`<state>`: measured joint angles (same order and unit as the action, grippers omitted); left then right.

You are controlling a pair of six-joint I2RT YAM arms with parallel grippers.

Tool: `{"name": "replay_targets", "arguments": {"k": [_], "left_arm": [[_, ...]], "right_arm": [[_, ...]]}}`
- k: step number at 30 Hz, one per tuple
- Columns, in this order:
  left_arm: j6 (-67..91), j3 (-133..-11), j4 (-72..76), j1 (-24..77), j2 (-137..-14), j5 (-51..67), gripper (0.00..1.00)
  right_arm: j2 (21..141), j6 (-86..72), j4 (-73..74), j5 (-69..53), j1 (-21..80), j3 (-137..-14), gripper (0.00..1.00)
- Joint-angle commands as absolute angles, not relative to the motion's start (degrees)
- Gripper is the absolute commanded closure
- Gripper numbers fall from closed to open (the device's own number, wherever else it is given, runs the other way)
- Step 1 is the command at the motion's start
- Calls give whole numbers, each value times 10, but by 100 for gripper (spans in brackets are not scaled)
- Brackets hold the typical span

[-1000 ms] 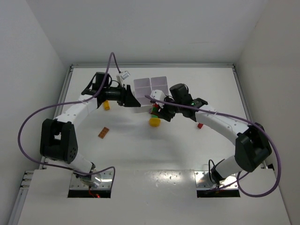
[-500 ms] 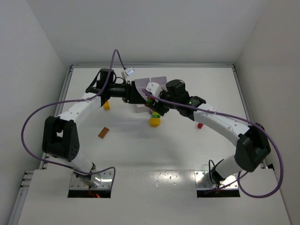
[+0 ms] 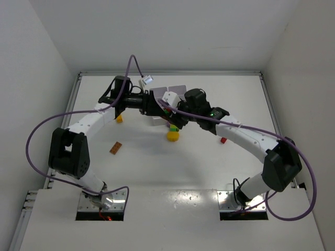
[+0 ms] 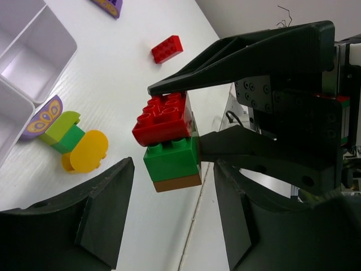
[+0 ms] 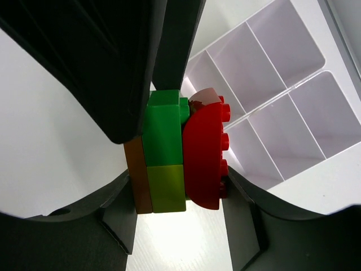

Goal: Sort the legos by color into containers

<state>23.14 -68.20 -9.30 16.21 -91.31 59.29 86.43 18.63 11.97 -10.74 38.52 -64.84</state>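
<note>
From above, the right gripper is clenched on a clump of legos just in front of the white tray. The left gripper meets it there. A yellow piece lies on the table nearer than the tray.

In the left wrist view, the left fingers are spread wide. The clump, red on green on brown, sits between the black fingers of the other arm, to the right of the tray. I cannot tell if the left fingers touch it.

In the right wrist view, the clump is pressed between the two fingers, in front of the tray.
</note>
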Motion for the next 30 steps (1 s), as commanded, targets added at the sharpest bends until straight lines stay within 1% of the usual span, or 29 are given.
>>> {"name": "replay_targets", "arguments": {"k": [1,6,7,10,11,13,14,15,16,17,18,19,20,22,25,28,30], "left_arm": [[240,-709,-62,174,-923,620,36],[240,-709,-56,179,-928,626,36],[245,-709,-56,179,-933,626,37],[245,-709,-51,179,-933,637,48],[245,-709,-45,179,-939,637,58],[251,-709,-40,179,-939,637,69],[251,-709,-40,179,-945,643,78],[251,-709,-40,179,-945,643,83],[251,-709,-40,179,-945,643,86],[251,-709,-40,179,-945,643,92],[251,-709,-40,179,-945,643,95],[246,-709,-40,172,-945,643,97],[241,-701,-40,172,-938,643,99],[233,-694,-40,159,-933,658,100],[219,-678,-40,152,-927,670,100],[213,-665,-40,142,-922,676,100],[189,-659,-45,136,-917,700,100]], "right_arm": [[869,172,81,-104,390,-678,97],[875,172,76,-104,395,-688,97],[875,167,76,-104,396,-688,97],[875,156,70,-104,396,-688,97],[875,156,70,-104,396,-688,97],[875,145,64,-109,396,-693,96],[875,145,64,-109,396,-693,93],[875,139,64,-121,396,-693,87],[875,128,64,-129,396,-693,70],[869,123,71,-151,396,-699,60],[869,117,77,-162,388,-705,52],[869,111,96,-169,382,-705,34],[864,111,108,-174,381,-711,29],[857,111,147,-191,368,-717,20],[832,88,194,-210,352,-728,13],[817,88,255,-235,338,-733,10],[806,104,294,-262,332,-733,9]]}}
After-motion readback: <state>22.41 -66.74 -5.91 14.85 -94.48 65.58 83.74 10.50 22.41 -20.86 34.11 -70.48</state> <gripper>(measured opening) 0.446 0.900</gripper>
